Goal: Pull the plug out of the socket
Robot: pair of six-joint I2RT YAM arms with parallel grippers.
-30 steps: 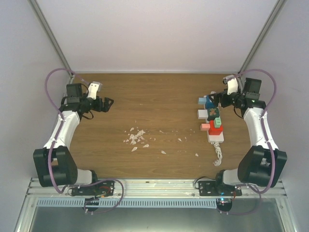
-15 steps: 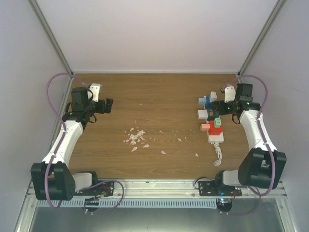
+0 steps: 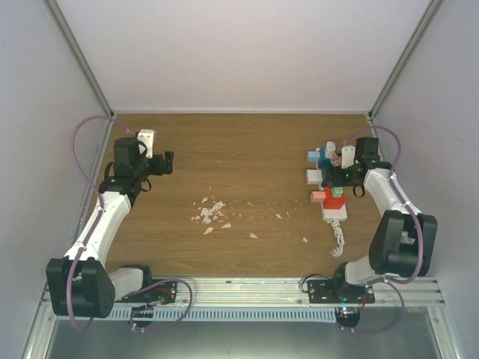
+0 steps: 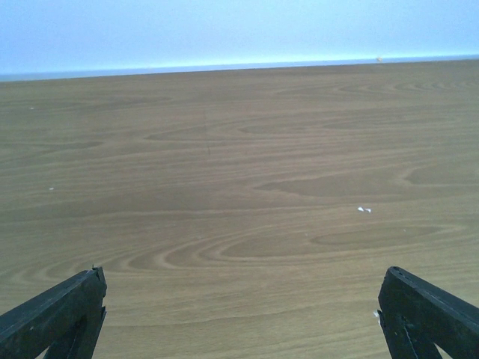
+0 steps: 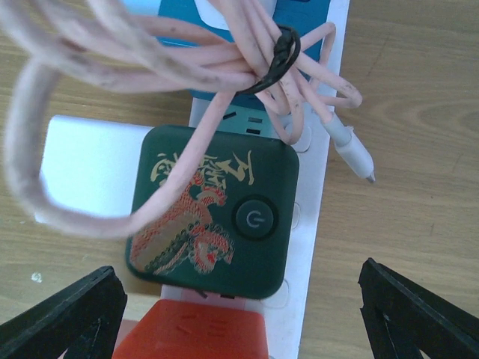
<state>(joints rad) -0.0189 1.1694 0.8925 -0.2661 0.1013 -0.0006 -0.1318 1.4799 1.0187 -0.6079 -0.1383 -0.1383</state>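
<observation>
Wooden table (image 3: pixel 247 149) — one socket (image 3: pixel 334 212), one green plug (image 5: pixel 209 213)

Top cam: fixed, high behind the black arm bases (image 3: pixel 150 292), tilted down over the whole brown wood-grain tabletop (image 3: pixel 247 149), far. Left wrist cam: low, shallow angle across bare board to the pale back wall (image 4: pixel 224 30). Right wrist cam: straight down, close on the dark green square plug (image 5: pixel 213 217) on the long white power strip (image 5: pixel 322 172); same cluster sits centre-right in top view.

One socket (image 5: pixel 318 224) — one dark-green plug (image 5: pixel 213 213)
</observation>
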